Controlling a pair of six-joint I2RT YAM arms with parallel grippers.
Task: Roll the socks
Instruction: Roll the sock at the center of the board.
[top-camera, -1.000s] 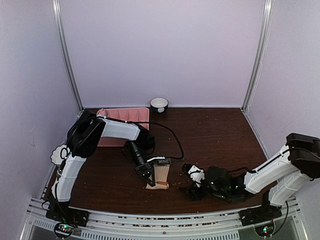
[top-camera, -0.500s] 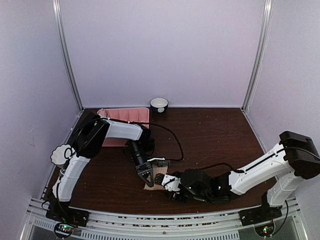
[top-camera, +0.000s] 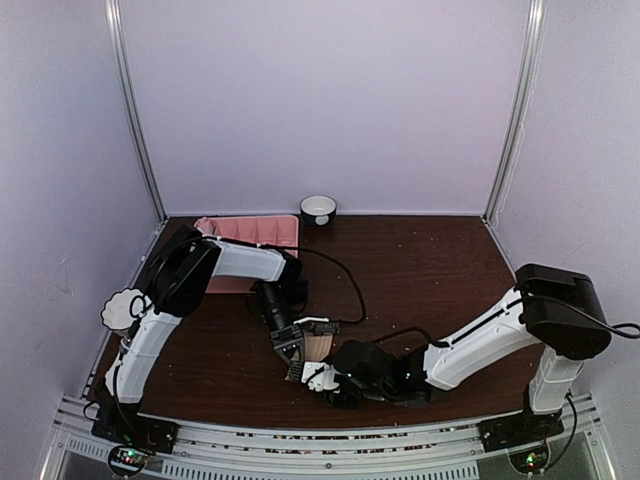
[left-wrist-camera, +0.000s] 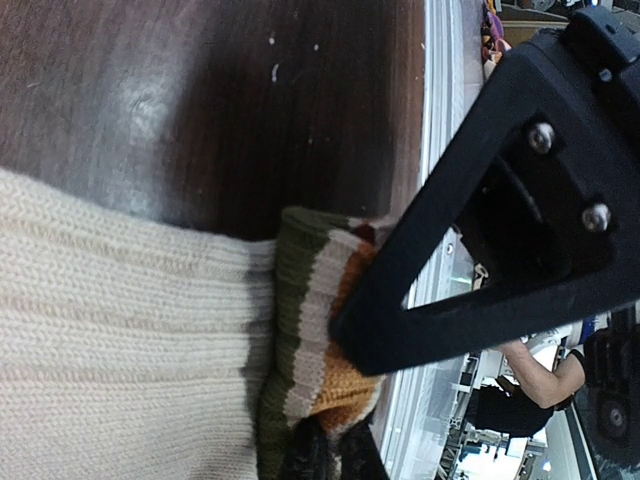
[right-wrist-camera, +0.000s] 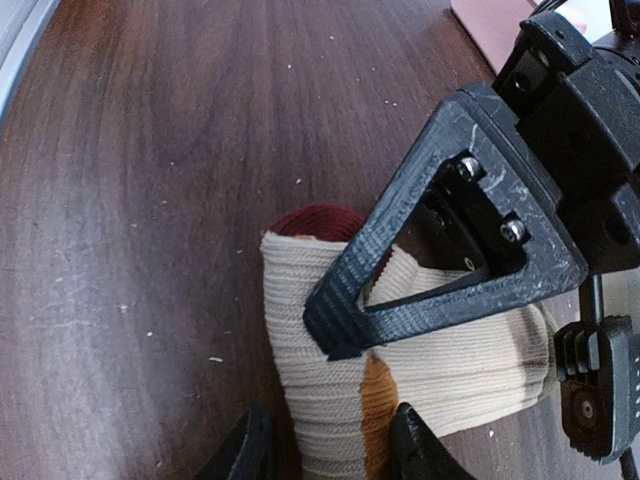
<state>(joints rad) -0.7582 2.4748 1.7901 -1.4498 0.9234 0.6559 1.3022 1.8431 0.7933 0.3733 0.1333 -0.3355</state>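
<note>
Dark wood table (top-camera: 430, 260), lilac walls, and both arms crowd one tan sock (top-camera: 317, 347) near the front.

Sock sits at 6 o'clock from table centre, its long axis running roughly 12 to 6, with the striped cuff (left-wrist-camera: 320, 330) toward the front rail (top-camera: 300, 440). Left gripper (top-camera: 295, 362) is clamped on that cuff end. Right gripper (top-camera: 325, 380) comes in from 3 o'clock, jaws parted either side of the sock. Little margin at 6. Open wood lies toward 12 and 3. Pink tray (top-camera: 250, 232) at 10, bowl (top-camera: 318, 208) at 12.
</note>
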